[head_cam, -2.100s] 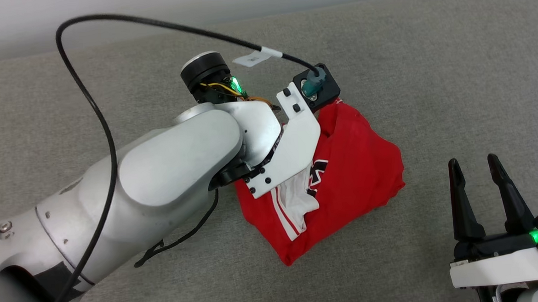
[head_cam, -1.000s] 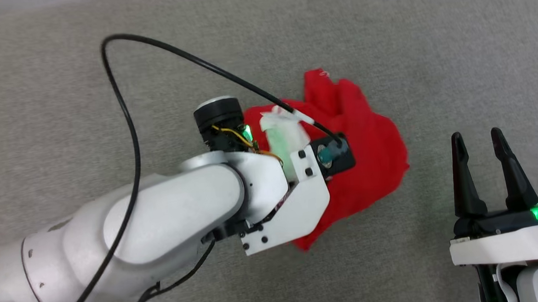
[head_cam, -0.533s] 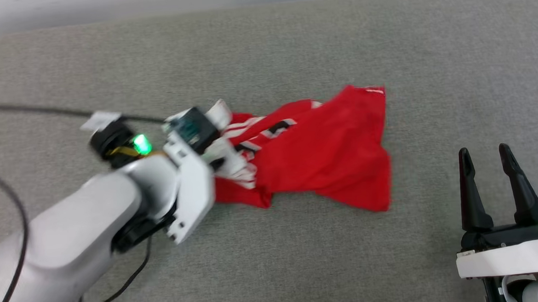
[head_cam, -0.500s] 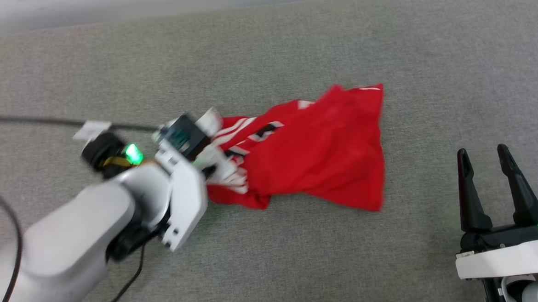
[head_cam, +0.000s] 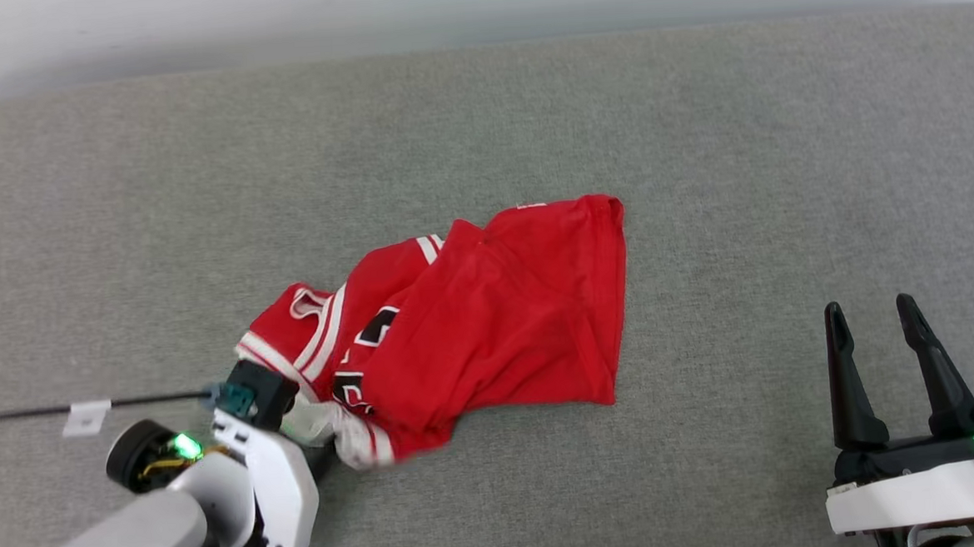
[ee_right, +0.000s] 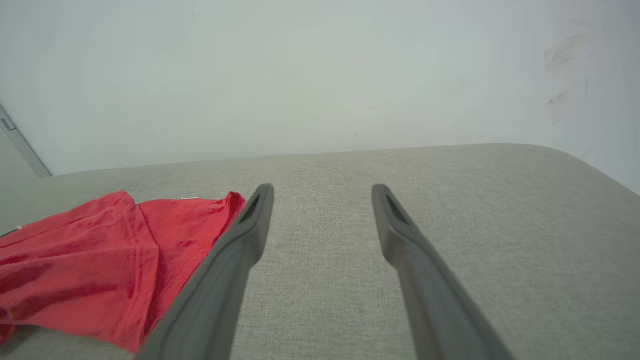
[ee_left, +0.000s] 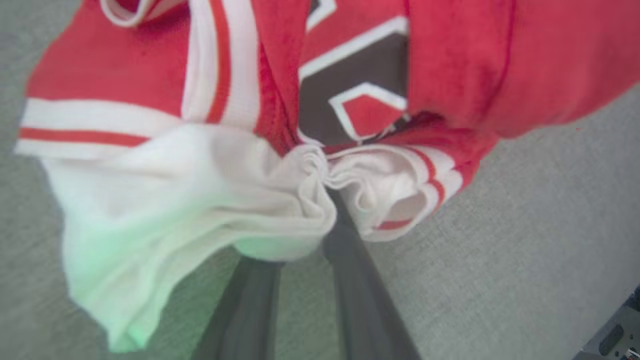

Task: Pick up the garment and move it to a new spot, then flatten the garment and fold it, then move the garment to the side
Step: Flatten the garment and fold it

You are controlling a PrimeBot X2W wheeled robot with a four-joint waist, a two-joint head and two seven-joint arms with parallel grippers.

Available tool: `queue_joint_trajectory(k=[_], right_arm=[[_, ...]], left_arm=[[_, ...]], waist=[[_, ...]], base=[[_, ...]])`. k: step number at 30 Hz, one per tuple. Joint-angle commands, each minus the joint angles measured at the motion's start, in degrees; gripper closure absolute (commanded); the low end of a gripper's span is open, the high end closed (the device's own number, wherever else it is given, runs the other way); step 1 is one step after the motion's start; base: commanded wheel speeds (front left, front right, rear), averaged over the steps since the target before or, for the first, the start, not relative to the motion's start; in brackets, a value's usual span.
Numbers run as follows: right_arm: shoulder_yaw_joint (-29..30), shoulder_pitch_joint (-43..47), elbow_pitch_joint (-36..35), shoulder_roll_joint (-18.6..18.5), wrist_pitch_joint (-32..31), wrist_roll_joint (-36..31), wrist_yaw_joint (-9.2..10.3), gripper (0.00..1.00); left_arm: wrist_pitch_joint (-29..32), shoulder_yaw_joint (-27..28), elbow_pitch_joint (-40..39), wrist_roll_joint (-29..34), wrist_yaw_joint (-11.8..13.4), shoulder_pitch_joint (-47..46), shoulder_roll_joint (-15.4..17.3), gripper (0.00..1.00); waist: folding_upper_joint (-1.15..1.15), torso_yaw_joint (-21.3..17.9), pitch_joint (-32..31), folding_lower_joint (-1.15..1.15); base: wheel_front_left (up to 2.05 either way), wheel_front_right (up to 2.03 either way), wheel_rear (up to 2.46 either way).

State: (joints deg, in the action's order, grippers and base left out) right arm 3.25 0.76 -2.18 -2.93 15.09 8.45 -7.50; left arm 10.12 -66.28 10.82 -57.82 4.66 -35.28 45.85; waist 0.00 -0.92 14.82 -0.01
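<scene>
A red jersey, the garment (head_cam: 498,323), lies crumpled on a grey fabric surface (head_cam: 739,143), a little left of the middle of the head view. Its plain red body is folded over itself toward the right. On its left side, striped red-and-white trim and part of a black, white-outlined character (head_cam: 377,325) show.

At the garment's lower left corner, a white sleeve (head_cam: 311,420) meets the left gripper (head_cam: 325,449). In the left wrist view the sleeve (ee_left: 165,200) is gathered into tight folds where the two dark fingers (ee_left: 360,280) come together. The left gripper (ee_left: 322,200) pinches this cloth, jaws narrow, with the black character (ee_left: 350,70) just beyond. A thin black cable (head_cam: 143,400) runs left from the wrist.

The right gripper (head_cam: 870,320) sits at the lower right, well apart from the garment, jaws wide and empty. In the right wrist view, the right gripper (ee_right: 322,192) hangs well above the grey surface. The red cloth (ee_right: 75,260) lies to its left, and a pale wall (ee_right: 300,75) rises behind.
</scene>
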Motion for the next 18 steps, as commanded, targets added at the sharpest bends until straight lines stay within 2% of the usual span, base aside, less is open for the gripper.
queue_joint_trajectory(k=[1, 6, 12, 15, 18], right_arm=[[0.25, 0.62, -0.15, 0.09, 0.11, -0.45, 0.03, 0.00], [2.17, 0.71, -1.33, 0.09, 0.11, -2.41, 0.03, 0.00], [5.11, -2.85, -4.47, 0.09, 0.11, -7.01, 0.03, 0.00], [4.61, -6.25, -5.81, 0.09, 0.11, -10.54, 0.03, 0.00], [2.12, -10.65, -5.52, -3.00, 0.11, -12.64, 0.05, 0.00]], left_arm=[[-0.85, -0.87, 0.76, 0.93, 1.28, 2.84, 0.24, 0.00], [-10.28, 2.55, -3.64, 4.92, 8.22, 3.25, 1.48, 0.00], [-17.91, 5.54, -11.63, 8.18, 18.43, 6.25, 2.65, 0.00], [-21.81, 7.35, -14.36, 9.82, 23.42, 7.82, 2.50, 0.00], [-24.25, 9.82, -16.01, 11.67, 27.85, 9.41, 1.53, 0.00]], waist=[[0.00, 0.55, -1.47, 0.01], [0.00, 1.70, -4.99, 0.01], [0.00, 3.72, -7.66, 0.01], [0.00, 4.48, -8.00, 0.01], [0.00, 5.12, -8.04, 0.01]], base=[[0.00, 0.00, 0.00], [0.00, 0.00, 0.00], [0.00, 0.00, 0.00], [0.00, 0.00, 0.00], [0.00, 0.00, 0.00]])
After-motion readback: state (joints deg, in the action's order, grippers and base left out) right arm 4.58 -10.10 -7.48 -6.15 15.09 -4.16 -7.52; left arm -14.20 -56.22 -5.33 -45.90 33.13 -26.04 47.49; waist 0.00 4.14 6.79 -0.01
